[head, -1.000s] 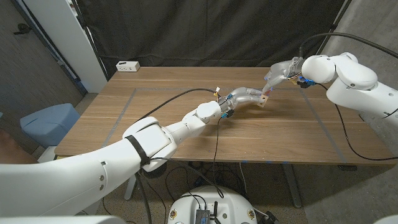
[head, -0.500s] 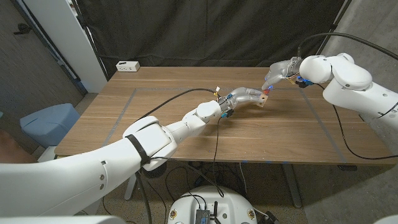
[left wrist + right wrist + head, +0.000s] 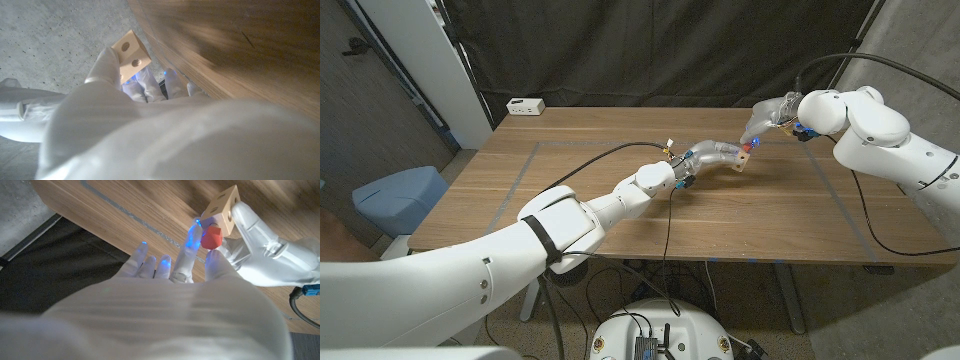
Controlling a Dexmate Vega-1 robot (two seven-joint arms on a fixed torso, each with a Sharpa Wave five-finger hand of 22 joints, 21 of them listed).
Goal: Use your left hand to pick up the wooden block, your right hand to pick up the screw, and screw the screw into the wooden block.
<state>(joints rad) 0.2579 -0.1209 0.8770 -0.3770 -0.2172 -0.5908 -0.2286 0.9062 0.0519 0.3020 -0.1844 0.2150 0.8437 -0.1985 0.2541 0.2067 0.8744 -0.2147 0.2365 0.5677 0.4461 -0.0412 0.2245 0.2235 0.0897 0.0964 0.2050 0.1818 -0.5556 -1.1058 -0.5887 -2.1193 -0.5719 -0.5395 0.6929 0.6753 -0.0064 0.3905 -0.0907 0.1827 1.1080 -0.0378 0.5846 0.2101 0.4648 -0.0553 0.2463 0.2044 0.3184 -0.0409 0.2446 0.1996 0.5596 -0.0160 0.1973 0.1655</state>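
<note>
My left hand (image 3: 718,155) grips a small pale wooden block (image 3: 743,162) with round holes, held well above the table (image 3: 620,215). The block (image 3: 131,50) sits at the fingertips in the left wrist view. My right hand (image 3: 767,119) pinches a red-headed screw (image 3: 211,237) between thumb and a finger, its head right against the block (image 3: 224,209). In the head view the red screw (image 3: 747,148) shows at the block's upper edge. The screw's shaft is hidden.
A white power strip (image 3: 525,105) lies at the table's far left corner. Tape lines (image 3: 520,172) mark the tabletop. Black cables trail from both wrists. A blue bin (image 3: 395,195) stands off the table's left side.
My right arm has shifted slightly left and turned a little at the wrist. The left hand and block have stayed in place.
</note>
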